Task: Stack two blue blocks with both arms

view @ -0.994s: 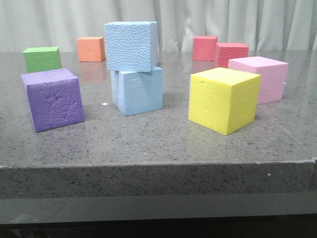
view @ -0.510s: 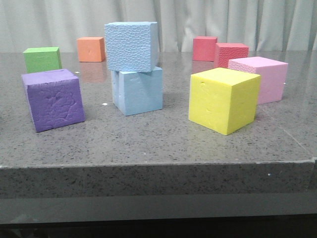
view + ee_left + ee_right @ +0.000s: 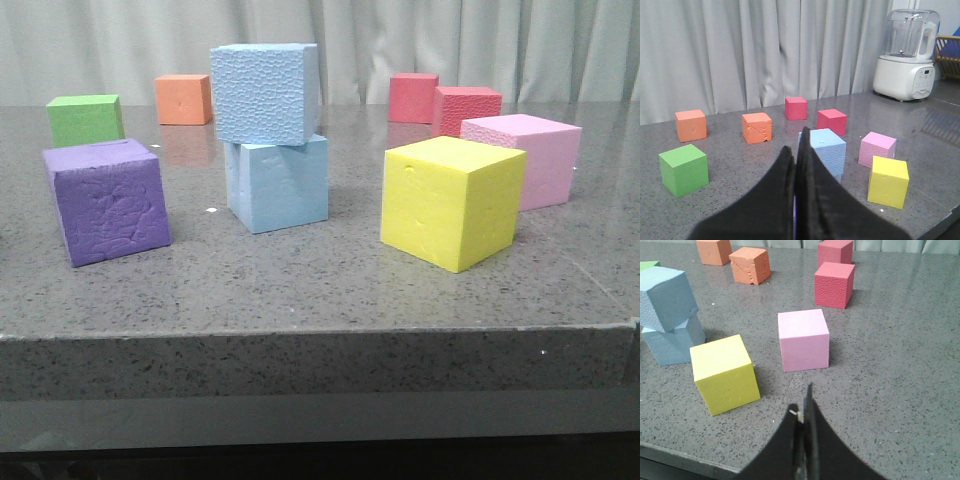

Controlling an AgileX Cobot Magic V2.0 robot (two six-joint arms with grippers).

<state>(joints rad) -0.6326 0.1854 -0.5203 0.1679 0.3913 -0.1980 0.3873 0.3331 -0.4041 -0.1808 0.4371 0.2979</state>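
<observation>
The pebbled blue block (image 3: 265,92) rests on top of the smoother blue block (image 3: 278,185), turned slightly and overhanging toward the left. No gripper shows in the front view. In the left wrist view my left gripper (image 3: 796,152) is shut and empty, drawn back from the blue stack (image 3: 827,150), which it partly hides. In the right wrist view my right gripper (image 3: 803,412) is shut with nothing in it, hanging above the table near its front edge. The stacked blue blocks (image 3: 667,300) stand well off to one side of it.
A purple cube (image 3: 105,200) stands left of the stack and a yellow cube (image 3: 452,200) right of it. A pink cube (image 3: 525,155), two red cubes (image 3: 465,108), two orange cubes (image 3: 183,98) and a green cube (image 3: 85,118) lie farther back. A blender (image 3: 907,55) stands at the far right.
</observation>
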